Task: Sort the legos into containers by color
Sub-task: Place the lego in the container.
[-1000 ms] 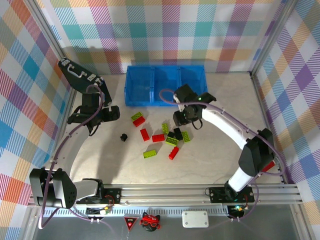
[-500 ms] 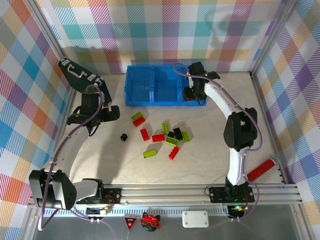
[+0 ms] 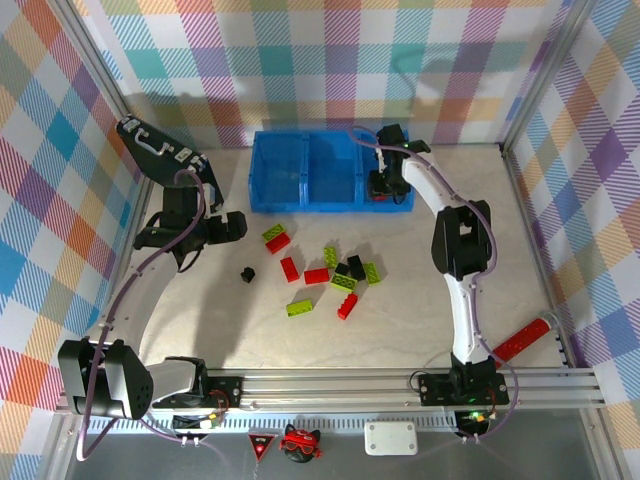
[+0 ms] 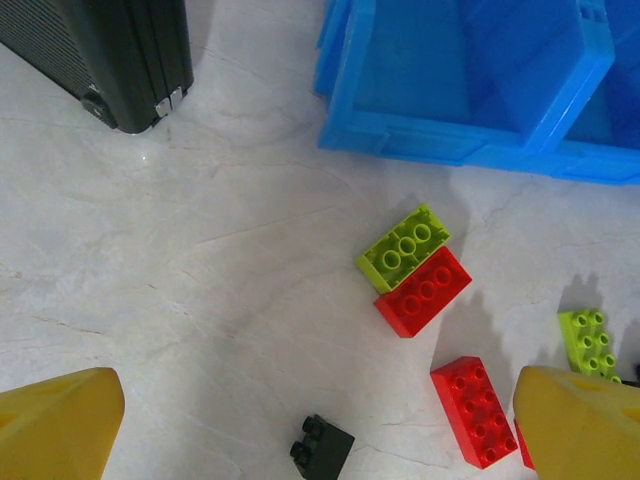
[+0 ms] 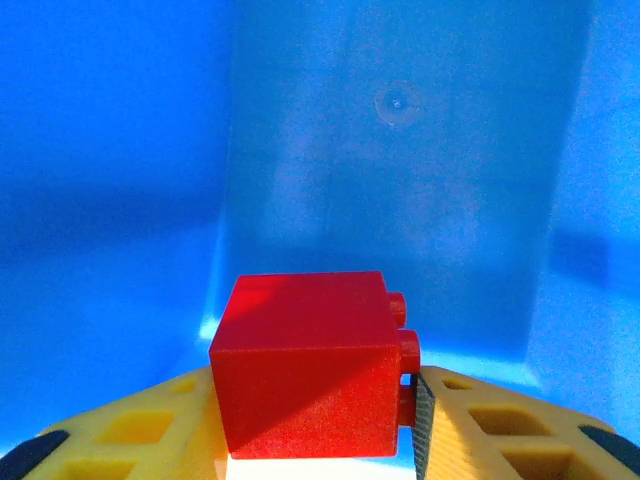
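Right fingers (image 5: pixel 312 445): closed narrowly on a red studded plastic brick (image 5: pixel 305 360), studs facing right, inside the right-hand compartment (image 5: pixel 400 150) of the long bright blue plastic tray (image 3: pixel 300 205). In the top view the right fingers (image 3: pixel 386 186) are low in that compartment, and the grip itself is not legible.

Left fingers (image 4: pixel 318 400): spread wide, nothing between them, above the desk (image 4: pixel 200 250) near the black briefcase (image 4: pixel 120 50). A lime green brick (image 4: pixel 405 247) touches a second red brick (image 4: pixel 423 291).

The loose bricks (image 3: pixel 325 270) lie on the desk in front of the tray. One second earlier the right fingers were over that pile. The left arm is unchanged.
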### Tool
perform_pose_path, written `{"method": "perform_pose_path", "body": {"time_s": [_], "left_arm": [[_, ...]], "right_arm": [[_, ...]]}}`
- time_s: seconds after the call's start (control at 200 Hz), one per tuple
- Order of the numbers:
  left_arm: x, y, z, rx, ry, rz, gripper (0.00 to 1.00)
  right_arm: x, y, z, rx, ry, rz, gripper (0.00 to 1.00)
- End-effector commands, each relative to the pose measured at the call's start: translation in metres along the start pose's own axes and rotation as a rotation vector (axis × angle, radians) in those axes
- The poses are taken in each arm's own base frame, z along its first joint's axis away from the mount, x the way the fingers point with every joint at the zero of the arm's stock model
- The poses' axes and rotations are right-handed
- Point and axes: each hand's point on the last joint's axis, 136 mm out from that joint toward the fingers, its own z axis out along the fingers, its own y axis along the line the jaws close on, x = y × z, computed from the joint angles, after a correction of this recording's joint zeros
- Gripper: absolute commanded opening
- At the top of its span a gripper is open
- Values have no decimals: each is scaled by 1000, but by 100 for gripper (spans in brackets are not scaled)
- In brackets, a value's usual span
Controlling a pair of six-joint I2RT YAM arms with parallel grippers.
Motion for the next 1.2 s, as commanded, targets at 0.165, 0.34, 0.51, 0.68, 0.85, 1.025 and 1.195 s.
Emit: {"method": "perform_pose_path", "body": {"time_s": [0.165,0.34,0.51,0.68,0.85,1.025,1.195], "left_arm": [[-2,-1,-2,21,-13,-8,100],[0,-2,-2,22,-4,-2,100],[2,-2,-1,18,-2,2,100],[3,-4,-1,20,-4,13,100],[7,-9,1,30,18,7,100],[16,-18,-2,-5,92,10,100],[37,-32,-15,-22,149,-32,100]], "right_arm": [[-5,3,8,-35,12,2,48],[-3,0,7,-24,19,12,55],[-10,2,-14,-29,-15,13,59],[-17,5,-53,-47,-66,20,59],[-8,10,-92,-64,-112,34,59],[12,17,-121,-92,-143,35,59],[39,17,-133,-102,-147,38,59]]}}
